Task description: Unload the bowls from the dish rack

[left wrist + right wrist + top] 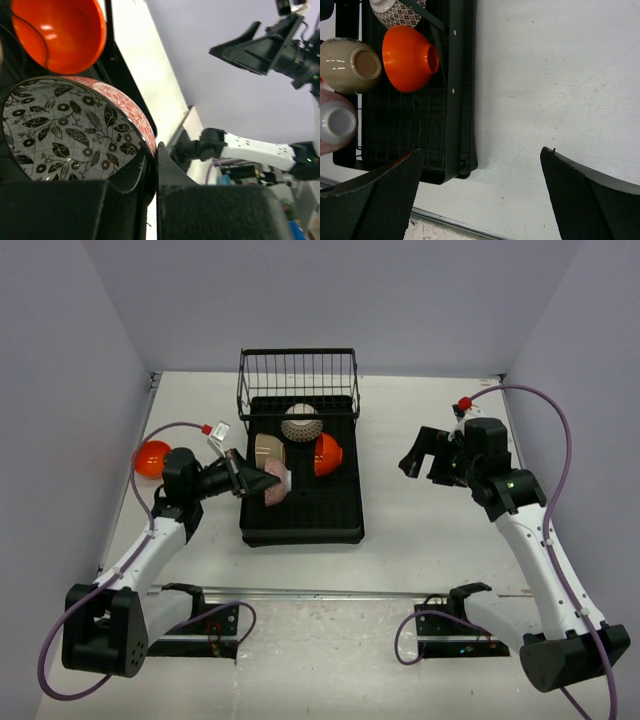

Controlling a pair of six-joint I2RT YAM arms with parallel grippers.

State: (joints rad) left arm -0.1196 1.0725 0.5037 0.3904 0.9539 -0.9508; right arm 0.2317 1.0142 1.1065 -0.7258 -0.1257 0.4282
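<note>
Now, rack (320, 512) mid-table, basket (298, 375) end far. Inside: beige bowl (268, 450), orange bowl (328, 454), dotted bowl (301, 423). Left gripper (265, 483) clamped on rim of pink bowl (280, 491) at rack's left edge. Right gripper (418, 455) wide open, over table (430, 535) right of rack.

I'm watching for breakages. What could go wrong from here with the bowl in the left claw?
The left claw pinches only the rim of the round bowl with black floral inside and red patterned outside, so it may slip or swing when lifted. The glossy beige ceramic bowl stands close beside it in the black plastic dish rack and could get knocked. The glossy orange bowl on the white table lies near that claw's likely path outward.
</note>
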